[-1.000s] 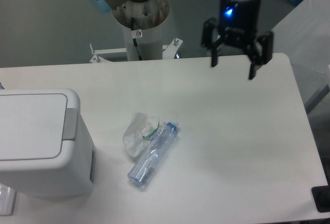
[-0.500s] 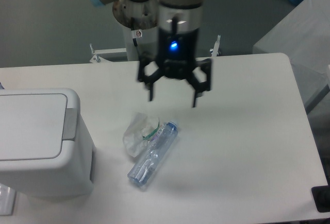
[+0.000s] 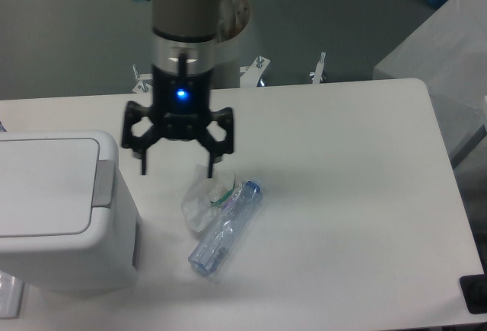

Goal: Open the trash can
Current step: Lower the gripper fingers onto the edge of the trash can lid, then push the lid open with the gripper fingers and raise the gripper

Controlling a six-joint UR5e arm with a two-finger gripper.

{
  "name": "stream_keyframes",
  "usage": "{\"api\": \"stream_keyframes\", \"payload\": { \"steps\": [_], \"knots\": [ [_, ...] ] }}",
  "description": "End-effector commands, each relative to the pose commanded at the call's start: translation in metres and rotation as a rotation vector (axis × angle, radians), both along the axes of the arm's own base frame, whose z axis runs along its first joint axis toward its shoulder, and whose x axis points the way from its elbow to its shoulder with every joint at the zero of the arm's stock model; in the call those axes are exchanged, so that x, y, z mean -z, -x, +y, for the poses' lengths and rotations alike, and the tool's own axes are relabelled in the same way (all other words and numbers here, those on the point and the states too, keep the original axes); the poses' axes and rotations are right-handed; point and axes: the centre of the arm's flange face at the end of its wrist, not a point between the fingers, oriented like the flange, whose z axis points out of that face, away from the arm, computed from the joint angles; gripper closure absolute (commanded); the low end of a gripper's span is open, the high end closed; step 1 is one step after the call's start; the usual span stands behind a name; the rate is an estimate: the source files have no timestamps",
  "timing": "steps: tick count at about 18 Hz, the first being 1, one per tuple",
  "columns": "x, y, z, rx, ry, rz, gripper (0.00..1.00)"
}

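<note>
The trash can [image 3: 61,213] is a boxy white bin at the left edge of the table. Its flat white lid [image 3: 42,186] lies closed, and the grey push bar [image 3: 103,184] runs along the lid's right edge. My gripper [image 3: 176,170] hangs above the table just right of the bin, fingers pointing down and spread wide, with nothing between them. Its left fingertip [image 3: 142,168] is a little right of the push bar and apart from it.
A clear plastic bottle [image 3: 227,226] lies on the table below and right of the gripper, beside a crumpled clear wrapper [image 3: 199,196]. The arm's base column [image 3: 205,49] stands behind the table. The white table [image 3: 358,194] extends to the right.
The gripper has swept left across the table from the far right to just right of the bin. It stays open. The bin and bottle have not moved.
</note>
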Motion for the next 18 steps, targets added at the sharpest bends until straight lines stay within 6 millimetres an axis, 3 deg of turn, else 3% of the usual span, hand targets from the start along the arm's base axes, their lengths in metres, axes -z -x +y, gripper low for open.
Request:
{"api": "stream_keyframes", "payload": {
  "steps": [4,18],
  "knots": [
    [0.012,-0.013,0.018,0.029,-0.008,0.002,0.0],
    [0.03,-0.013,0.019,0.042,0.015,-0.002,0.0]
  ]
}}
